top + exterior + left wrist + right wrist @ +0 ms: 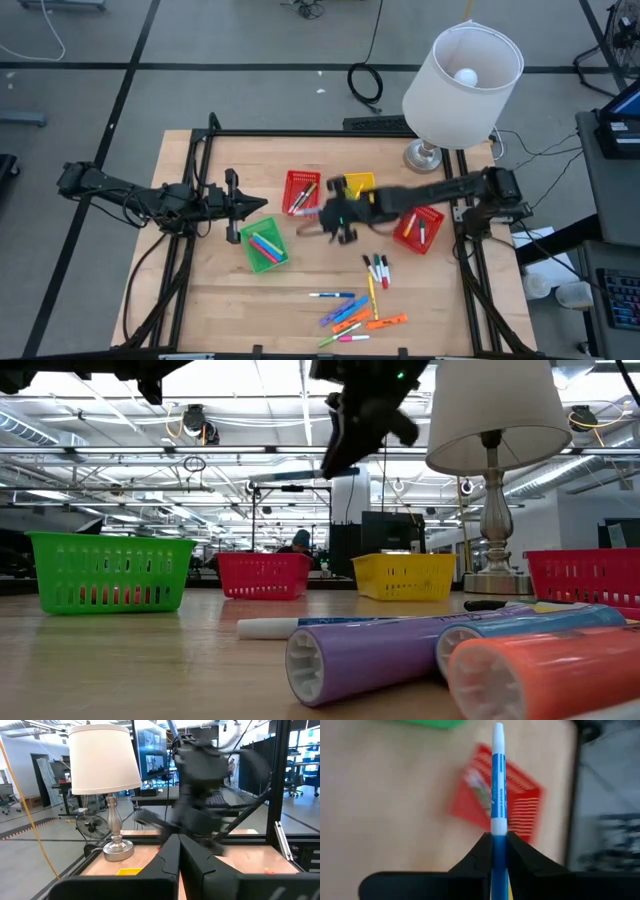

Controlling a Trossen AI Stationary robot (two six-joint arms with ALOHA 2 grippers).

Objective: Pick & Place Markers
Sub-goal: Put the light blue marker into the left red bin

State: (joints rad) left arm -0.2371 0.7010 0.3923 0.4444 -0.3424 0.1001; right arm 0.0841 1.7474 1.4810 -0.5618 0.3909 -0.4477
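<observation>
The right gripper (338, 222) hangs in the air over the table just beside the red basket (301, 191) nearest the green one, and pinches a blue-and-white marker (499, 780) between its fingers; the pen stands straight out past the fingertips, a hold that in my judgement suits carrying it to a basket and dropping it in end first. The left gripper (236, 206) waits on the far side of that red basket, by the green basket (263, 245), its fingers pressed together on nothing. The remaining markers (355, 310) lie loose on the wood well away from the red basket, toward the table's near edge, some touching one another; others already lie inside the baskets. The right wrist view alone settles what is held and how: the high view shows only a smeared arm there. The high view alone gives the layout of four baskets, including the yellow basket (359, 184) and a second red one. The low view shows that the right gripper is well clear of the tabletop.
</observation>
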